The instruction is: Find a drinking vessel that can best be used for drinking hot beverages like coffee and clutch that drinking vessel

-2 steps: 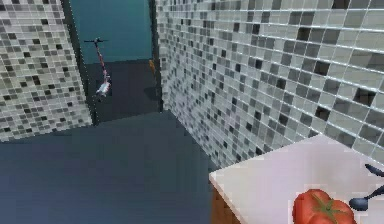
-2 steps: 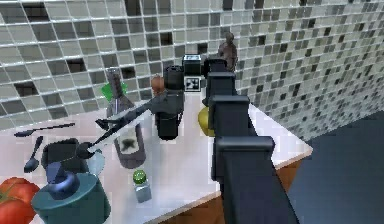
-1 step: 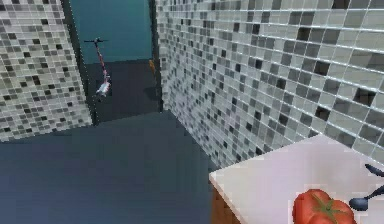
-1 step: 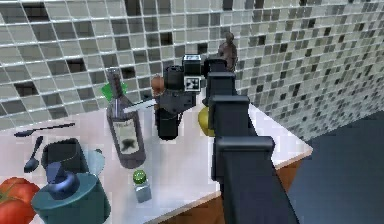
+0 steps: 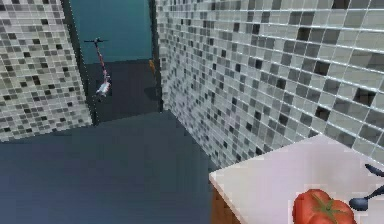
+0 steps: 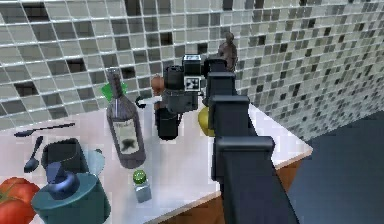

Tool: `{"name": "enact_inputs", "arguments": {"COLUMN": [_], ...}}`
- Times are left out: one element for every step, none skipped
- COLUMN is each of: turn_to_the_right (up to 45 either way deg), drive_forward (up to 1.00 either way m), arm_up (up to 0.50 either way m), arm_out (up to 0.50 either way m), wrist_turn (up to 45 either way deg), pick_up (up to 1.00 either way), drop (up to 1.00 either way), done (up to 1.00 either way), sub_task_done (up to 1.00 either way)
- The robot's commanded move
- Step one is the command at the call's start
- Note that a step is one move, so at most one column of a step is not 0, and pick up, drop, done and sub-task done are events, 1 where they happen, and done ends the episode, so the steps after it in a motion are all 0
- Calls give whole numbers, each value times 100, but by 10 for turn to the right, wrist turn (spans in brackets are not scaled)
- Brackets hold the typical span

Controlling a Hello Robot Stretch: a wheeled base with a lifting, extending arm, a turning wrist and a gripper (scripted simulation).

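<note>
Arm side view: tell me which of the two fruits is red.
The tomato at the view's bottom-left corner is red; the other fruit, beside the arm, is yellow-green.

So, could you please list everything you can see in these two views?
counter: one, white top, against the tiled wall
wine bottle: one, dark with a pale label, upright mid-counter
cup: one, dark, right of the bottle
tomato: one, red, on the counter's corner
spoons: two, dark, lying on the counter's left
kettle-like vessel: one, teal, at the arm side view's bottom left
shaker: one, small with a green top, in front of the bottle
round fruit: one, yellow-green, beside the arm
statuette: one, brown, by the wall
arm: one, dark, reaching over the counter
gripper: one, dark, above the cup; cannot tell whether it holds anything
</note>
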Motion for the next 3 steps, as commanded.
{"name": "enact_inputs", "arguments": {"turn_to_the_right": [0, 0, 0], "drive_forward": [0, 0, 0], "arm_up": [-16, 0, 10], "arm_out": [0, 0, 0], "wrist_turn": [0, 0, 0], "pick_up": [0, 100, 0], "drop": [0, 0, 0], "done": [0, 0, 0], "sub_task_done": [0, 0, 0]}}
